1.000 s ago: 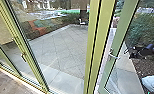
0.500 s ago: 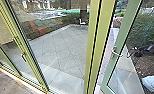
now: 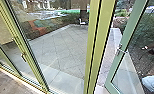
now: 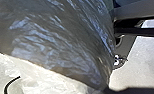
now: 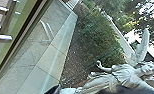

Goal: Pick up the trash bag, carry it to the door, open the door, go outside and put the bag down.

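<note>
Trash bag (image 4: 55,45), translucent grey plastic, heavily creased, close before the left wrist camera; whether it hangs from the left gripper cannot be told, nor whether that gripper or the right gripper is open or closed. Glass door (image 3: 129,32), green frame, metal lever handle (image 3: 121,51), standing open beside a yellow-green post (image 3: 99,37). Paved yard (image 3: 53,50), pale slabs, seen through the glass and past the door. Winged statue (image 5: 125,75), white, one hand raised, near the edge of the paving; green hedge (image 5: 93,35), leafy, behind it
</note>
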Available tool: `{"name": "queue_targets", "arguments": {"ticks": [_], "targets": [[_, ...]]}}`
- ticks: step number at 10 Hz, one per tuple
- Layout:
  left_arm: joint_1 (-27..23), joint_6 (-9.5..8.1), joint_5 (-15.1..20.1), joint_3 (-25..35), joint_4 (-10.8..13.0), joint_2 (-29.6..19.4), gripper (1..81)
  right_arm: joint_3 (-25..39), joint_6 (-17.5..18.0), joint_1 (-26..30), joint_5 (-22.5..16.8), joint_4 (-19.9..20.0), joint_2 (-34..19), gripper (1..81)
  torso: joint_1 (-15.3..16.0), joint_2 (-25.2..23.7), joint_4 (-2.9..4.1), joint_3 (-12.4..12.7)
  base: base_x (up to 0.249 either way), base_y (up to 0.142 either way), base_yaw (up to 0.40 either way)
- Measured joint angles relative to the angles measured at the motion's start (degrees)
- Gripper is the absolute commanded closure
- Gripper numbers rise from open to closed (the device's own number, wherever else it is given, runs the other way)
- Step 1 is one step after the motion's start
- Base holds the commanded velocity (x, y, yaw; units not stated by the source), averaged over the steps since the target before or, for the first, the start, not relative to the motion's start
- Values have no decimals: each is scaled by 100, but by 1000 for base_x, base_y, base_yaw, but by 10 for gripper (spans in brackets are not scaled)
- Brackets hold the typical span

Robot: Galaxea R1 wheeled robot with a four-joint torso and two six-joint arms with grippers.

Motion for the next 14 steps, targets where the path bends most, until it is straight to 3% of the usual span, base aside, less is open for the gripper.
{"name": "queue_targets", "arguments": {"ticks": [3,8,11,14], "targets": [[0,0,0,0,-4,1,811,-279,-200,5,422,-96,-477,10,0,0,0,0,0,0,0],[17,0,-10,0,-4,-13,811,-1291,-254,-344,1235,-201,-738,10,0,0,0,0,0,0,0],[33,0,-24,0,-4,-18,811,-1869,-236,-329,1313,-183,-686,10,0,0,0,0,0,0,0],[80,0,-24,0,-4,-16,811,-2708,-306,-239,1724,-190,-338,10,0,2,0,0,0,0,0]]}}
